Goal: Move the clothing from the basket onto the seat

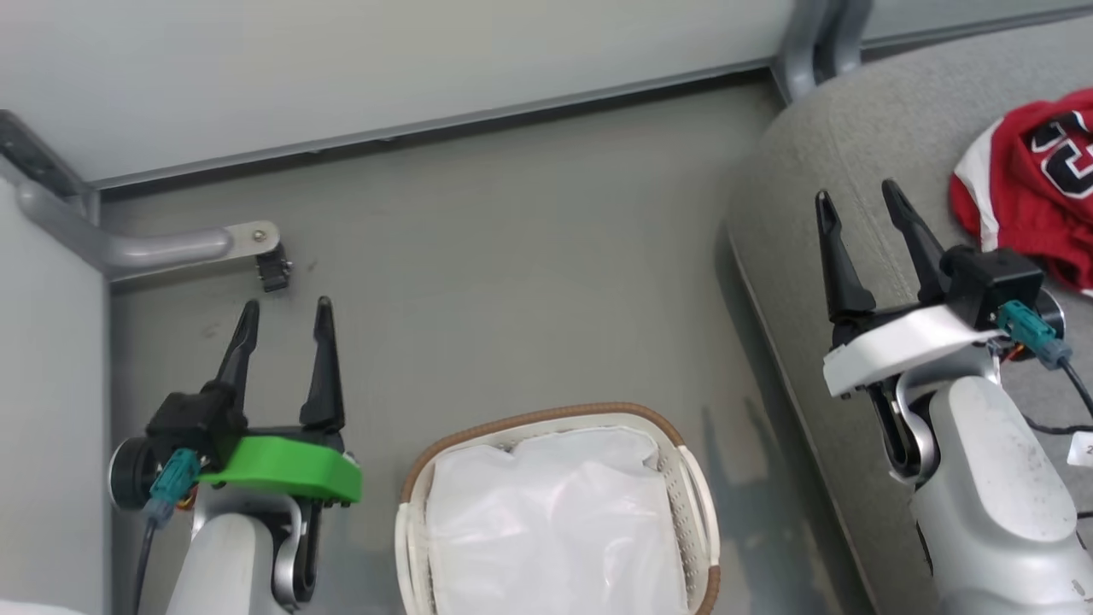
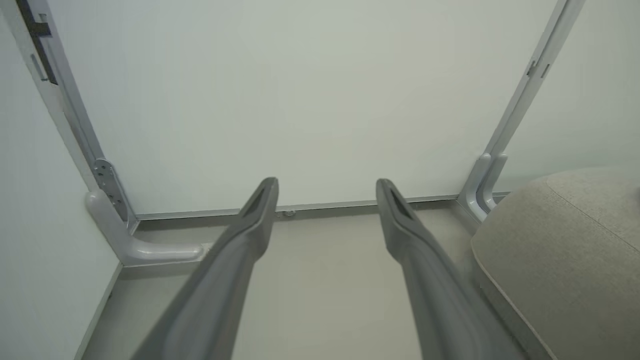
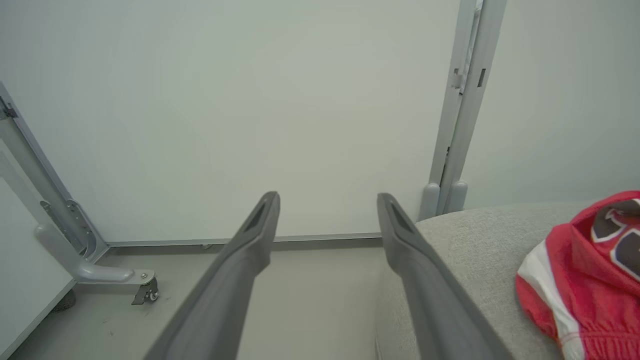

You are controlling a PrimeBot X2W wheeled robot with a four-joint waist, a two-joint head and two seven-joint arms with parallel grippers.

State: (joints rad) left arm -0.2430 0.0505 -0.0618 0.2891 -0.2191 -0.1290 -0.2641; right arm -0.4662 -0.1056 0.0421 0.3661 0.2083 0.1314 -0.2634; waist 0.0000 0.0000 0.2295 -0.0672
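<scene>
Clothing (image 1: 1033, 184) is a red bunched heap on the seat (image 1: 854, 145), at the right edge of the head view. Black-and-white number on top, white stripe along its left side; cannot tell the two garments apart in the heap. In the right wrist view, the same heap (image 3: 585, 280) lies on the grey cushion (image 3: 475, 245) at the lower right, partly cut off by the frame. The seat's rounded corner sits near the wall panel (image 1: 384, 60), and its edge runs down the right side of the floor (image 1: 512, 273). Basket (image 1: 683, 495) stands on the floor at bottom centre, apart from the seat and between the two arms, brown rim toward the wall, crumpled white lining (image 1: 555, 521) inside it. Right gripper (image 1: 858, 192) is above the seat's corner, just left of the heap and not touching it, fingers spread wide with nothing held; its wrist view shows the same wide gap (image 3: 327, 197). Left gripper (image 1: 287, 306) is over bare floor left of the basket, fingers also spread wide and holding nothing, pointing at the wall (image 2: 327, 183). Grey metal foot (image 1: 171, 248) with a small caster (image 1: 273, 272) sits just beyond the left fingertips. The seat corner (image 2: 565, 260) shows at the right of the left wrist view.
</scene>
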